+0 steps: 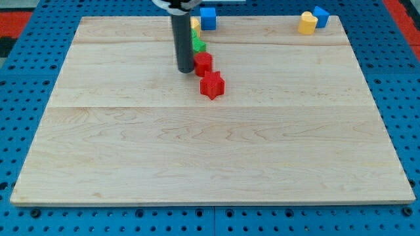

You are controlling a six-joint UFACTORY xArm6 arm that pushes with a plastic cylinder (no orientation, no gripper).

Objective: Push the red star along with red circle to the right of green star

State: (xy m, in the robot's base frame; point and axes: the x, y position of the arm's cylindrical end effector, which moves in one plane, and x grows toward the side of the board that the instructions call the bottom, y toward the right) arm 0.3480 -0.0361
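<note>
The red star (212, 85) lies on the wooden board, midway between left and right and toward the view's top. The red circle (204, 63) sits just above it, touching or nearly touching. A green block (198, 46), partly hidden behind the rod, lies just above the red circle; its shape cannot be made out. My tip (185, 70) rests on the board right at the left side of the red circle and up-left of the red star.
A yellow block (195, 27) peeks out behind the rod, with a blue cube (208, 18) to its right at the top edge. A yellow block (307, 23) and a blue block (321, 16) sit at the top right corner.
</note>
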